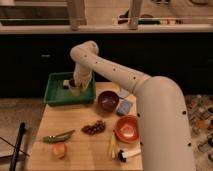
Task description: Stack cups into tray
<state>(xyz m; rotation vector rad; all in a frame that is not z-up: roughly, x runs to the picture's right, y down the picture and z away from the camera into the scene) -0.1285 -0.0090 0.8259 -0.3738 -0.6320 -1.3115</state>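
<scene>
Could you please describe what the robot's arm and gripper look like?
The arm is cream-white, made of thick, rounded, tube-like segments that grow wider toward the near end, with rows of small dark dots along the shell. No loose cables or lettering show. The gripper, over the tray, looks the same cream-white as the arm; its finer detail cannot be made out.

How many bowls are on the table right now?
2: a dark brown bowl beside the green tray, and an orange bowl at the front right. The hand is over the tray. The arm could hide another on the right.
</scene>
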